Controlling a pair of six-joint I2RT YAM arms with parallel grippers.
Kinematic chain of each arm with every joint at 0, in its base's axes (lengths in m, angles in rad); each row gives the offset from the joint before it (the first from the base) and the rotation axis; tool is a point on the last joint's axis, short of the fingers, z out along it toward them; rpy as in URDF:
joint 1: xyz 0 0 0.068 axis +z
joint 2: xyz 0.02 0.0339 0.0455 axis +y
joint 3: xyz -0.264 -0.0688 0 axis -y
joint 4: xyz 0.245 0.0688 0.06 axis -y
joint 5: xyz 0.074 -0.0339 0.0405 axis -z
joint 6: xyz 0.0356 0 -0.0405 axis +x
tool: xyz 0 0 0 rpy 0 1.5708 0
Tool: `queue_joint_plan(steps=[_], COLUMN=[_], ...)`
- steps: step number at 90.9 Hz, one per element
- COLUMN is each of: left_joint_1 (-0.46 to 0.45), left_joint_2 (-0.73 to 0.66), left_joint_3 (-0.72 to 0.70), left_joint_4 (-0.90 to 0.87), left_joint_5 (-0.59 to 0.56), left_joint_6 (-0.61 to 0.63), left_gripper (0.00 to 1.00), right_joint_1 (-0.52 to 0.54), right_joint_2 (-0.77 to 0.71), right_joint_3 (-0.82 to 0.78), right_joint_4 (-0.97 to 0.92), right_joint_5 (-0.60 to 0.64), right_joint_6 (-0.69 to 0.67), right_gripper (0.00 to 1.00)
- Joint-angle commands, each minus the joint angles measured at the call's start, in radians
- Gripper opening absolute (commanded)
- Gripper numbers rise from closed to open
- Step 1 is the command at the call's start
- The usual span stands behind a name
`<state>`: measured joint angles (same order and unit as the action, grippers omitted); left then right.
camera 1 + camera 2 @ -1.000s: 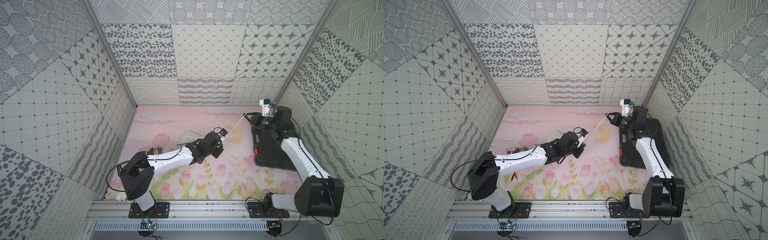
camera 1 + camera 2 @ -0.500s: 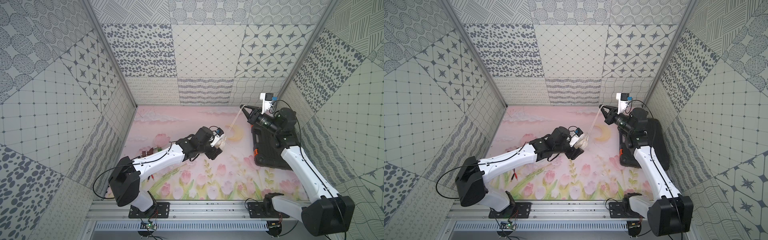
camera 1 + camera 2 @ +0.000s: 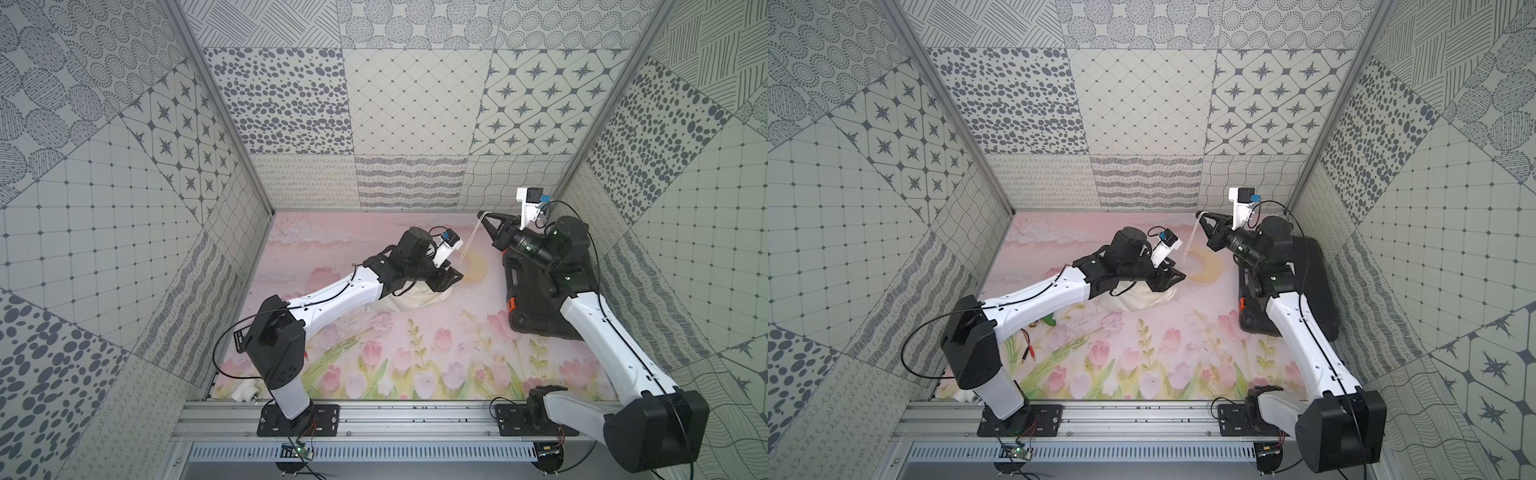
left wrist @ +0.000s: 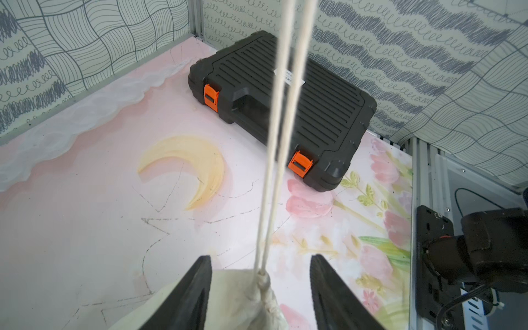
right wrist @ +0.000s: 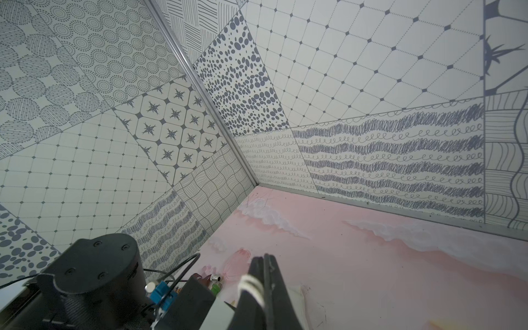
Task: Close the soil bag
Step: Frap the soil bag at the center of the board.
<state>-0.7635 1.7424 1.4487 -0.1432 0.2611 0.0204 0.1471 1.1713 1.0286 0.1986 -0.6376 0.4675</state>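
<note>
Cord runs tight from the soil bag up to the right gripper. That gripper is pinched shut on the cord's loop, up high near the far corner of the black case. The soil bag lies on the pink mat, apart from the case, on the side with the orange latches. Its neck is bunched tight. The left gripper is partly wide, with one jaw on each side of the neck, not squeezing it.

Black ribbed case, two orange latches, lying flat along the floral mat's right edge; red-tipped leads near the mat's front-left corner, well apart.
</note>
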Motion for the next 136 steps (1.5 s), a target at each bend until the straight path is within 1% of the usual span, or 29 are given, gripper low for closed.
queue_joint_plan(steps=[1,12,19,27,30,35,44,53,59,66,74,87,103,120,127,136], left_joint_1=[0.020,0.033,0.033,0.033,0.033,0.032,0.030,0.025,0.018,0.005,-0.016,-0.075,-0.131,-0.135,-0.134,-0.134], left_joint_2=[0.059,0.100,0.126,0.143,0.147,0.149,0.152,0.146,0.146,0.161,0.177,0.182,0.220,0.210,0.201,0.197], left_joint_3=[0.079,0.133,0.153,0.136,0.123,0.097,0.055,0.009,-0.021,-0.036,-0.051,-0.118,-0.167,-0.214,-0.231,-0.238], left_joint_4=[0.073,0.054,0.018,0.014,0.021,0.036,0.054,0.048,0.028,-0.050,-0.155,-0.251,-0.350,-0.411,-0.440,-0.482], left_joint_5=[0.131,0.158,0.193,0.241,0.253,0.266,0.281,0.258,0.256,0.244,0.185,0.041,-0.075,-0.108,-0.130,-0.146], left_joint_6=[-0.010,-0.004,0.007,0.004,-0.001,-0.010,-0.022,-0.016,-0.001,0.034,0.082,0.124,0.120,0.098,0.090,0.083], left_gripper=[0.51,0.43,0.43,0.42,0.38,0.29,0.17,0.11,0.11,0.11,0.09,0.10,0.10,0.11,0.12,0.16], right_joint_1=[0.008,0.010,0.009,0.009,0.009,0.009,0.009,0.007,0.003,-0.014,-0.037,-0.085,-0.135,-0.204,-0.220,-0.231], right_joint_2=[-0.010,-0.011,-0.014,-0.016,-0.015,-0.010,-0.003,0.001,0.004,0.012,0.024,0.045,0.089,0.122,0.135,0.146], right_joint_3=[-0.012,-0.020,-0.019,-0.010,-0.005,0.001,0.013,0.029,0.050,0.077,0.112,0.167,0.216,0.229,0.246,0.263], right_joint_4=[0.042,0.040,0.034,0.025,0.022,0.019,0.020,0.013,0.002,-0.001,-0.004,-0.003,0.025,0.114,0.112,0.108], right_joint_5=[0.011,0.013,0.017,0.026,0.029,0.039,0.043,0.055,0.064,0.064,0.059,0.063,0.076,0.060,0.049,0.046], right_joint_6=[-0.019,-0.022,-0.028,-0.036,-0.037,-0.038,-0.038,-0.047,-0.054,-0.050,-0.039,-0.011,0.032,0.130,0.136,0.140], right_gripper=[0.00,0.00,0.00,0.00,0.00,0.00,0.00,0.00,0.00,0.00,0.00,0.00,0.00,0.00,0.00,0.00])
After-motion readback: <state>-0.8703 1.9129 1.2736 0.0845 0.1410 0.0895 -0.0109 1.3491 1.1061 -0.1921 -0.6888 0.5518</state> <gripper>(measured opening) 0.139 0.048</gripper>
